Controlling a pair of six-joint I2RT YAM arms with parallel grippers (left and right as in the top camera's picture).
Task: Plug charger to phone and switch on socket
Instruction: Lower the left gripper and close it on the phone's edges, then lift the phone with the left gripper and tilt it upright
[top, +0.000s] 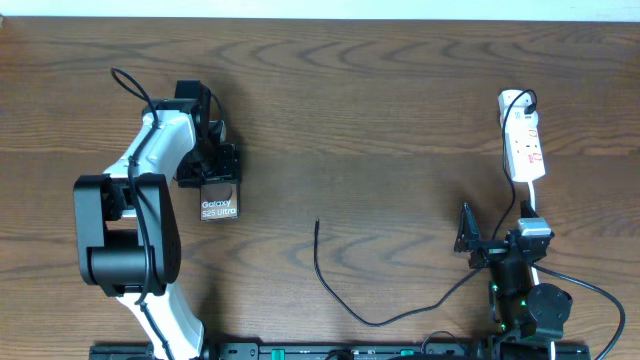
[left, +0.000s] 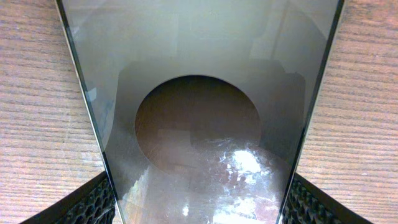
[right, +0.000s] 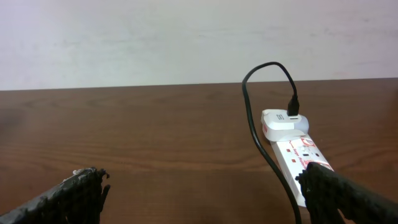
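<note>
The phone, bronze with white "Galaxy" lettering, lies flat at the left of the table. My left gripper is shut on its middle. In the left wrist view the glossy phone fills the gap, and both black fingers press its side edges. The charger is a thin black cable curving across the middle, its free tip lying loose. The white socket lies at the far right, with the cable plugged into a white adapter. My right gripper stands open just before the socket, holding nothing.
The socket's white cord runs back toward my right arm. A pale wall stands behind the table's far edge. Thicker black robot cables loop at the right front.
</note>
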